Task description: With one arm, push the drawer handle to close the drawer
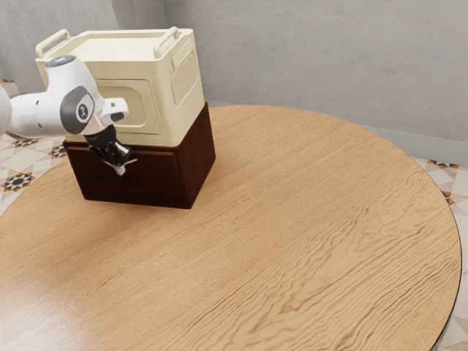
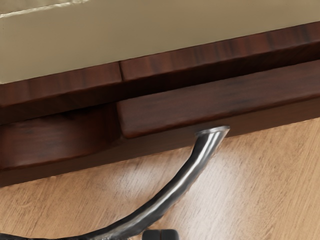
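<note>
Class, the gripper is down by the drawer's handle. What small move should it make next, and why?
I would probably ease the gripper gently toward the dark cabinet, pressing on the curved metal handle. The gripper is beside the handle, and a dark gap seems to separate the drawer front from the cabinet's upper edge.

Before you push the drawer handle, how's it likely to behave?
The drawer handle looks like a solid metal bar, so it should stay stiff rather than bend. Its glossy, rounded surface may be slippery, letting an off-centre push slide along it.
</note>
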